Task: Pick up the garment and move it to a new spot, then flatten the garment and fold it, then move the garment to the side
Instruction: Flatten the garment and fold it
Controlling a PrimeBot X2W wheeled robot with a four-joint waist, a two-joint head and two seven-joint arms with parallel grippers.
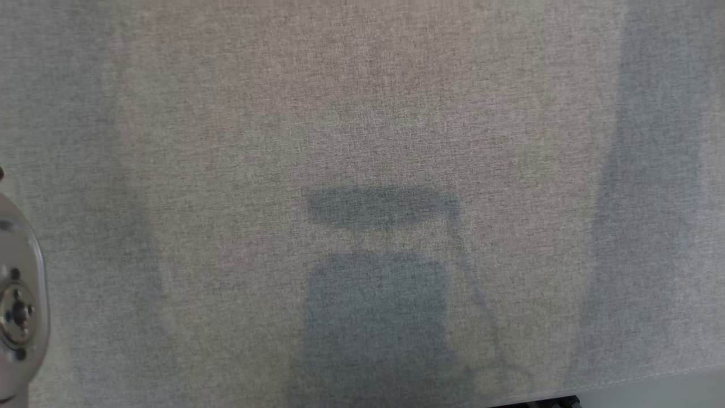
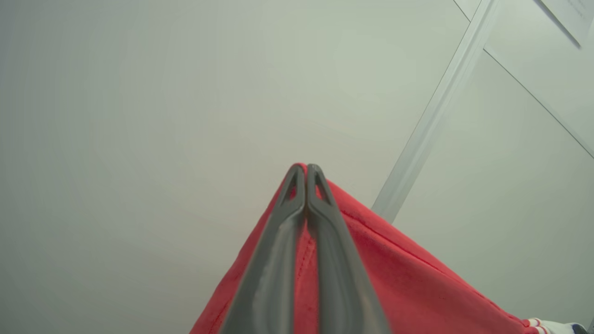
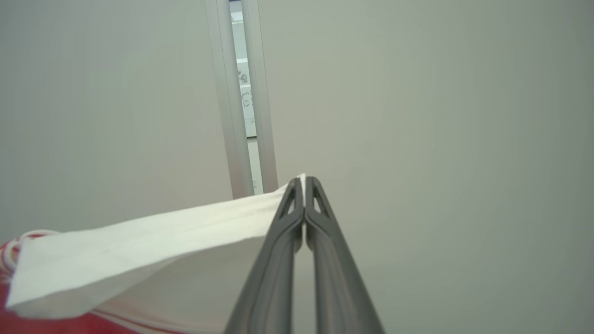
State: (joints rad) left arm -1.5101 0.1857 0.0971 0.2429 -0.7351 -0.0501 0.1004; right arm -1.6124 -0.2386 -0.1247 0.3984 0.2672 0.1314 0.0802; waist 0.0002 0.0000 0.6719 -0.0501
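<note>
A grey woven cloth covers the worktop (image 1: 362, 113), and a blocky shadow (image 1: 379, 207) falls across its middle. A pale metal arm joint (image 1: 20, 306) pokes in at the left edge of the head view.

Beyond both sets of fingers stands a plain pale wall. In the left wrist view a light frame strip (image 2: 431, 116) slants across it, up and to the right of the tips. In the right wrist view an upright frame (image 3: 241, 93) rises just left of the tips (through its narrow gap I can make out a board with scribbles, too small to read).

The left end effector (image 2: 305, 168) is clamped tight on the garment (image 2: 408, 278), with a red edge pinched right at the fingertips. The red cloth spreads down on both sides of the fingers and runs off to their lower right, where a bit of striped trim (image 2: 532, 324) shows.

The right end effector (image 3: 304, 181) is likewise closed on the garment, here on a white part. A sliver of white peeks out between the tips, and the cloth stretches away to the left of the fingers in a taut band, turning red at the far lower left.
</note>
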